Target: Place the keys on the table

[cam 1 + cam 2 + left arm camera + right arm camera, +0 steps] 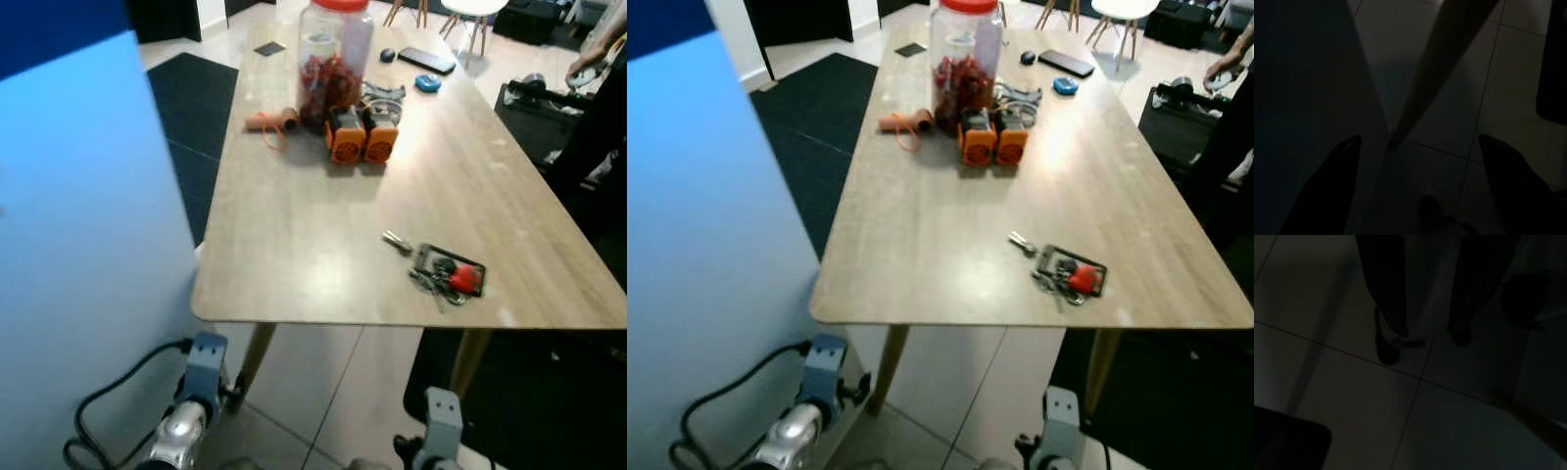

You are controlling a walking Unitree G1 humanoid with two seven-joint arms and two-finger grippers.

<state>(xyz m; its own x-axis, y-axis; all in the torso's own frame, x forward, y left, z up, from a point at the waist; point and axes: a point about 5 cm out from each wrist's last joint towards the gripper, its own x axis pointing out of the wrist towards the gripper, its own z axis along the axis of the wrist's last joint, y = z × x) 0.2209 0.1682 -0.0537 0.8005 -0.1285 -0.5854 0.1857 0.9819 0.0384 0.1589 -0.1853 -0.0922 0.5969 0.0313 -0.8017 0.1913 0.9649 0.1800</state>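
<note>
So the keys (pixel 446 276) are lying flat on the counter (pixel 294 235), down near its front edge at about 4 o'clock from the middle of the top. To me that looks like the placing is done.

Handling-wise, I'd guess they're light but floppy: loose metal bits on a ring that'll swing and slide around, hard and slippery on smooth wood. Nothing fragile. If they needed lifting again, I'd go for the chunky red fob or the dark tag next to it, not a single thin key.

Looks: a small dark bunch with a red fob on the side toward 3 o'clock, a dark rectangular tag, and one silvery key poking out toward 10 o'clock.

Both arms hang low below the counter edge. The left gripper (pixel 1420 147) points at the floor tiles with its fingers spread wide, holding nothing. The right gripper's wrist view is too dark, so I can't tell how its fingers stand.
</note>
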